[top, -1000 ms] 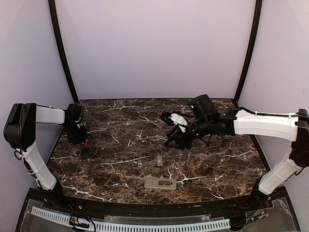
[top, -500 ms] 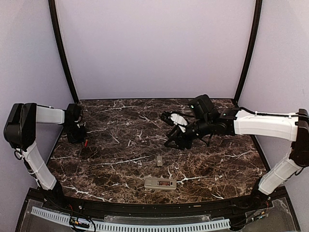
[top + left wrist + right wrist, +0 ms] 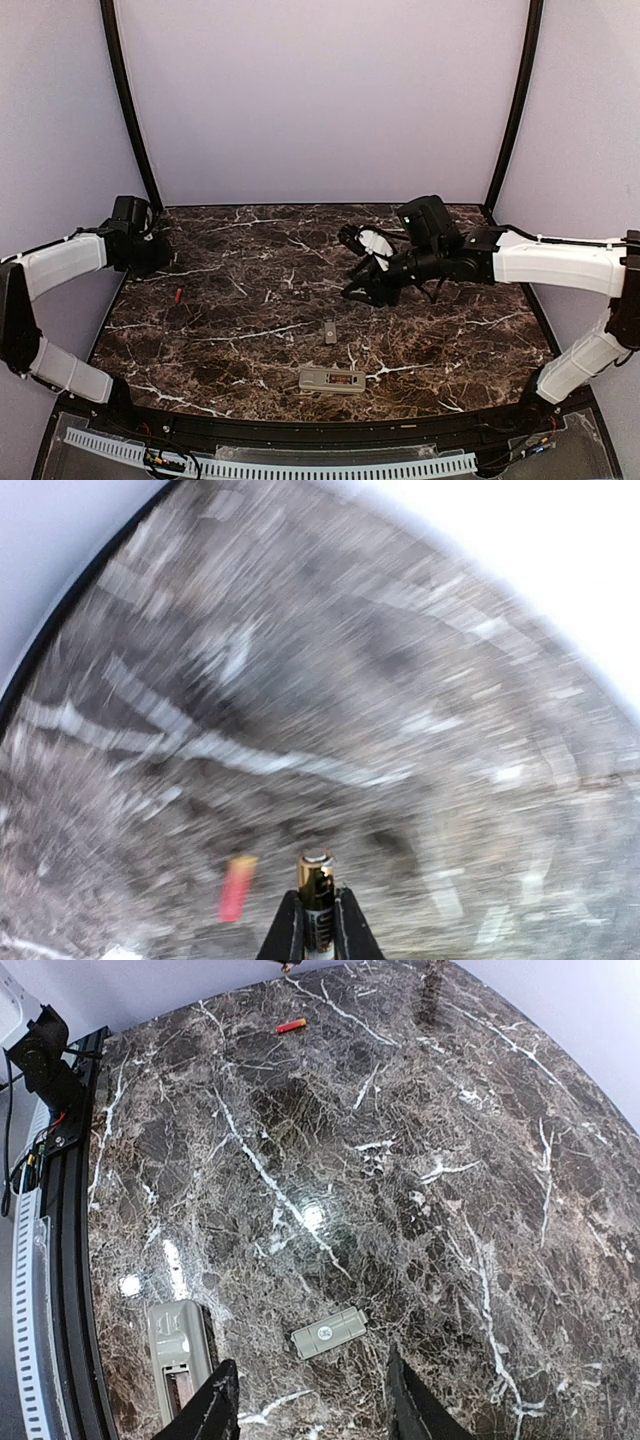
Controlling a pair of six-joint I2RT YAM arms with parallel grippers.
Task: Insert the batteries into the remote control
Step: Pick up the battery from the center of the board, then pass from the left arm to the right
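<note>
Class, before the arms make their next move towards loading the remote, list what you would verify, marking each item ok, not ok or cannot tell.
1. The left gripper is closed on the gold-and-black battery: ok.
2. The red battery lies in plain sight on the dark marble table: ok.
3. The light grey rectangular remote control is uncovered; the small grey battery cover lies apart from it: ok.
4. The right gripper is open and empty: ok.
5. Sharp left wrist view: not ok, blurred.
6. Which way round the held battery must go: cannot tell.
</note>
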